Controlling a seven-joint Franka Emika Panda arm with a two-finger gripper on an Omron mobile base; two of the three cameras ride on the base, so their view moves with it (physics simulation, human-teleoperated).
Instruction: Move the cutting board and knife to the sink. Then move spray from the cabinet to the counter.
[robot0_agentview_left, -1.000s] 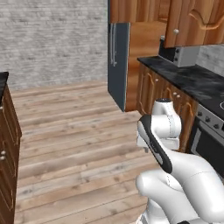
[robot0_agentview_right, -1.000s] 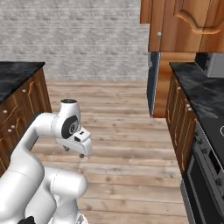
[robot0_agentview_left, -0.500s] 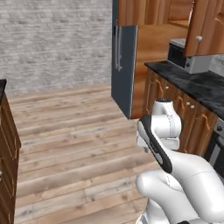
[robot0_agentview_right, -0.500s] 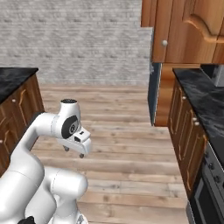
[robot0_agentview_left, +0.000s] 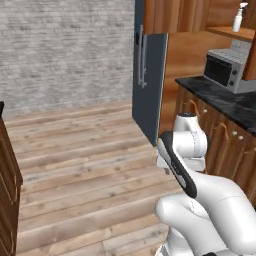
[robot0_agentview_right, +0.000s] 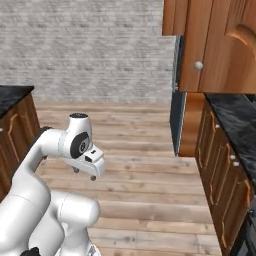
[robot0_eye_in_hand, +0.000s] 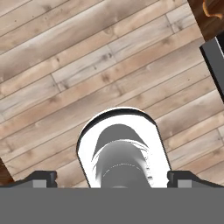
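Observation:
The white spray (robot0_agentview_left: 240, 16) stands on the open wooden cabinet (robot0_agentview_left: 234, 33) shelf at the top right of the left base view, above a microwave. Below it runs the black marble counter (robot0_agentview_left: 227, 103), also at the right of the right base view as the counter (robot0_agentview_right: 239, 125). My gripper (robot0_agentview_right: 84, 174) hangs folded close to the arm over the wooden floor, far from the spray, open with nothing in it. In the hand view my gripper (robot0_eye_in_hand: 113, 177) points down at bare planks, its fingertips (robot0_eye_in_hand: 43, 177) wide apart. The cutting board, knife and sink are out of view.
A dark fridge (robot0_agentview_left: 149, 75) stands left of the counter, with a grey microwave (robot0_agentview_left: 225, 70) on the counter beside it. Brown cupboards (robot0_agentview_right: 222, 175) line the right. Another black-topped cupboard (robot0_agentview_right: 12, 117) stands at the left. A grey brick wall (robot0_agentview_left: 65, 50) closes the back.
The whole picture has shifted: the base has moved, bringing the fridge and counter nearer and the spray shelf into view. The arm keeps its folded pose and the gripper stays open.

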